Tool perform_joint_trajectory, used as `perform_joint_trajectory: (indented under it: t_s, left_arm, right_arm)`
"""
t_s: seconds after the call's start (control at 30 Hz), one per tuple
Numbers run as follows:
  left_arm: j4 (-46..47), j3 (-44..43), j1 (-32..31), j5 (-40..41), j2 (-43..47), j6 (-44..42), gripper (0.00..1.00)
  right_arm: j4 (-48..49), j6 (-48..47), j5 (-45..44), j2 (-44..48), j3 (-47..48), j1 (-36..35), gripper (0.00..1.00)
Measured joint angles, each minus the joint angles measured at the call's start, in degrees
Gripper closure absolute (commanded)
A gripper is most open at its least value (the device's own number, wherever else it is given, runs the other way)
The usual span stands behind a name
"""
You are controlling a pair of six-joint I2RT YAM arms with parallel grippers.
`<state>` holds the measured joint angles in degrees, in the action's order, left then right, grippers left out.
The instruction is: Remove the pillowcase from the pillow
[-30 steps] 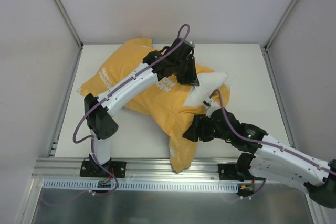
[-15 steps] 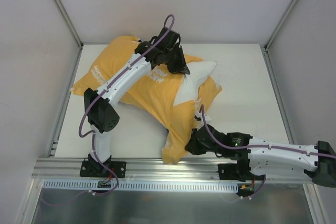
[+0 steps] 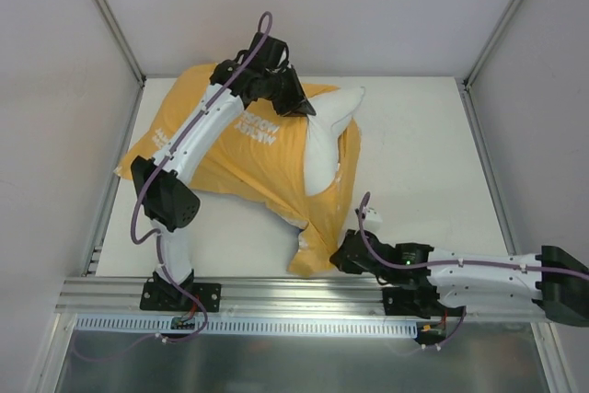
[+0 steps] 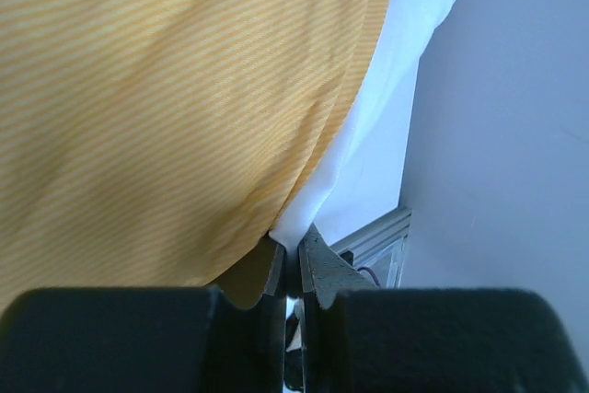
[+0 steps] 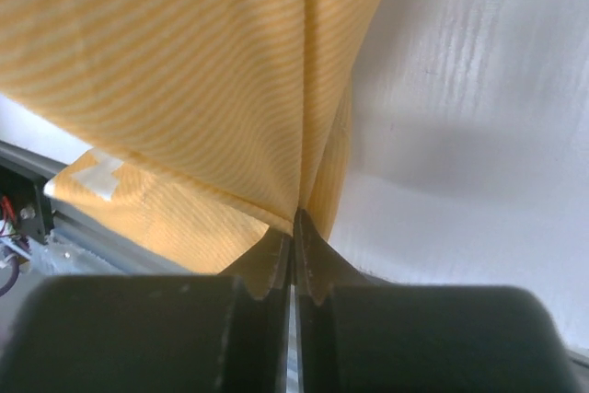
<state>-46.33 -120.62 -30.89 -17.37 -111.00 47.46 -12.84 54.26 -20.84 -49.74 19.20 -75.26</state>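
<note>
The pillowcase (image 3: 248, 149) lies orange-yellow side up with white lettering, spread over the left and middle of the table. The white pillow (image 3: 327, 131) sticks out of its opening at the back, one corner pointing right. My left gripper (image 3: 302, 106) is shut on a white fold of the pillow (image 4: 386, 89), right at the pillowcase's edge (image 4: 166, 89); its tips (image 4: 294, 248) pinch the white cloth. My right gripper (image 3: 342, 255) is low at the near edge, shut on a bunched fold of the pillowcase (image 5: 184, 71), which rises straight from its tips (image 5: 294, 223).
The white table (image 3: 423, 135) is bordered by an aluminium rail (image 3: 276, 294) along the near edge and by grey enclosure walls with corner posts (image 3: 106, 16) at the left, back and right. The right arm lies flat along the rail.
My right gripper has shut on the pillowcase's near fold and dropped toward the front rail. The left arm has drawn the pillow back and to the left, baring more white.
</note>
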Motion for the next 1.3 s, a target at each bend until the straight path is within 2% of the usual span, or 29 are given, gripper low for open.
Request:
perform_joint_trajectory:
  t_s: [0.27,0.43,0.63,0.8,0.83,0.87,0.93,0.97,1.07,1.17,1.3]
  left_arm:
    - [-1.01,8.22,5.2,0.04,12.31,2.75,1.0]
    - [-1.07,8.81,6.91,0.94,15.23,4.0,1.0]
    - [-0.66,9.27,7.37,1.07,15.26,4.55,1.0]
    - [3.41,14.4,7.48,-1.18,16.55,4.57,1.0]
    - [4.68,16.22,7.48,-1.62,17.09,4.52,1.0]
    - [5.84,18.18,7.43,-1.68,17.68,4.52,1.0]
    - [8.48,22.4,7.19,-1.7,19.19,4.55,1.0]
    - [9.51,24.39,6.99,-1.66,20.06,4.55,1.0]
    - [10.86,29.55,6.97,-1.09,22.71,4.44,1.0]
    - [11.15,32.22,6.99,-0.24,23.85,4.42,1.0]
    - [12.24,33.66,6.86,-0.26,24.02,4.48,1.0]
  right_arm:
    - [9.31,2.03,-0.55,-12.92,2.69,0.0,0.99]
    - [11.91,2.27,-0.44,-17.62,6.1,-0.48,0.99]
    - [10.47,2.03,-0.96,-17.75,7.65,-2.27,0.99]
    - [2.43,0.42,-3.02,-13.27,8.41,-2.36,0.99]
    - [0.26,-0.76,-3.02,-12.28,8.92,-1.97,0.97]
    - [-1.66,-2.05,-2.89,-11.23,9.49,-1.07,0.72]
    - [-5.86,-5.07,-1.97,-8.57,10.67,1.42,0.49]
    - [-8.11,-7.37,-0.68,-7.08,11.15,3.58,0.31]
    - [-14.43,-14.23,2.16,-2.14,13.31,11.13,0.19]
    - [-17.49,-19.12,3.96,1.42,15.47,19.28,0.18]
    - [-19.61,-23.98,7.02,2.27,20.09,26.01,0.18]
